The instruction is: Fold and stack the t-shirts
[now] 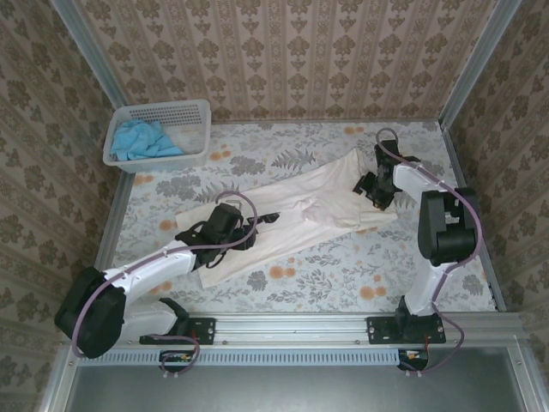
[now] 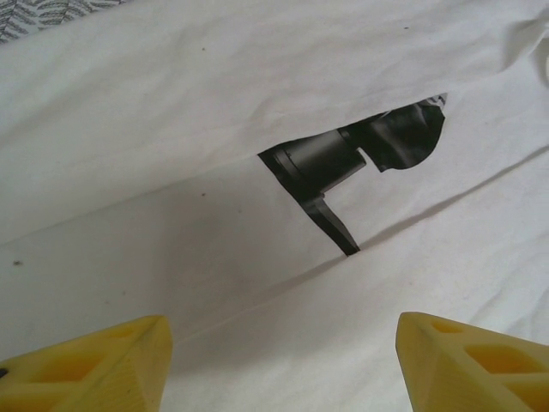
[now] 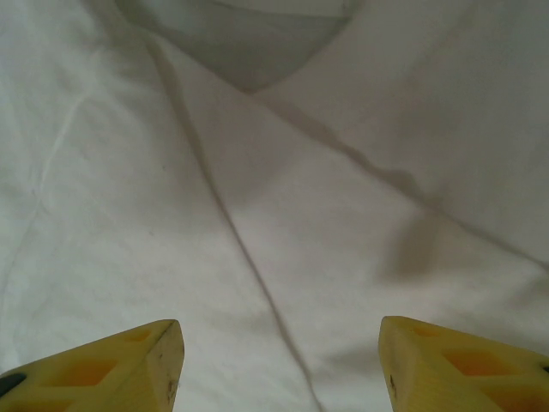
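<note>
The cream-white shirt [image 1: 309, 210] is laid in a long diagonal band across the table [image 1: 343, 266], from the near left toward the far right edge. The left gripper [image 2: 283, 360] is held over its near-left end, fingers spread wide, nothing gripped. The right gripper [image 3: 279, 360] is set over the far-right end, likewise spread and empty. The sky-blue shirt [image 1: 141, 139] is bundled in the basket [image 1: 163, 105] at the far left corner.

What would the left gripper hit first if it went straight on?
Probably the cream shirt: the left gripper points its open fingers at that cloth, with nothing between. How near is unclear.
</note>
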Tool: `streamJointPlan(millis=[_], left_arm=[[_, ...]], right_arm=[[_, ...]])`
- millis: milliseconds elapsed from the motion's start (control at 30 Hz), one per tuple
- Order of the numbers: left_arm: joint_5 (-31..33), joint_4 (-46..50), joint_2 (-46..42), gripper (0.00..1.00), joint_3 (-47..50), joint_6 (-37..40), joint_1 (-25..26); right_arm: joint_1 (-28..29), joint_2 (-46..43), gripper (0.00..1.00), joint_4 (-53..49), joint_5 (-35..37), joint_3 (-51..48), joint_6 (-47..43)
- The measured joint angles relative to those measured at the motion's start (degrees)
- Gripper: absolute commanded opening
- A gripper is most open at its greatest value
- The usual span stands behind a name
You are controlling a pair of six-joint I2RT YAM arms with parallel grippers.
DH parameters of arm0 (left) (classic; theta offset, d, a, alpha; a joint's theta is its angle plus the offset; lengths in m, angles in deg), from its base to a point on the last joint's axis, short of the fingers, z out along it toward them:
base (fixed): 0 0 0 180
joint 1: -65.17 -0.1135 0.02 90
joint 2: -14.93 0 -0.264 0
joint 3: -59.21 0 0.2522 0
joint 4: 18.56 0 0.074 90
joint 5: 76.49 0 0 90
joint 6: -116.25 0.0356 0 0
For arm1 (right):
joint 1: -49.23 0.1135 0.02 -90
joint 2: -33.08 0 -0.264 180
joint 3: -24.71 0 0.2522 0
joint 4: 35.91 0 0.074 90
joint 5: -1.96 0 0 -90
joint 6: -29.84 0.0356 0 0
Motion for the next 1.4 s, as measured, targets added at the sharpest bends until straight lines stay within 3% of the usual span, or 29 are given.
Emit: streamJointPlan(millis=[300, 567, 767, 933, 1000, 1167, 1400], left_arm=[[0.0, 0.0, 0.1, 0.71, -0.6, 0.6, 0.3], [0.0, 0.0, 0.1, 0.72, -0.6, 0.6, 0.7], [0.0, 0.0, 0.2, 0.72, -0.7, 0.6, 0.7], [-1.3, 0.0, 2.9, 0.69, -1.6, 1.0, 0.7], [-3.3, -0.2, 4.7, 0.66, -2.3, 1.7, 0.7], [-10.3, -0.5, 13.0, 0.62, -6.2, 4.2, 2.1], [-14.1, 1.6, 21.6, 0.62, -13.1, 8.5, 9.2]], right_arm=[[3.9, 11.2, 0.68, -0.5, 4.2, 12.1, 0.3], [6.3, 23.5, 0.67, -7.8, 9.2, 32.0, -0.1], [8.2, 38.5, 0.7, -16.9, 11.0, 58.9, -1.4], [11.1, 55.8, 0.79, -24.7, 11.0, 91.7, -5.1], [12.3, 60.0, 0.82, -27.3, 11.2, 100.6, -7.3], [14.2, 59.5, 0.85, -32.7, 11.3, 103.0, -12.3], [12.8, 52.5, 0.87, -43.7, 11.1, 104.2, -18.4]])
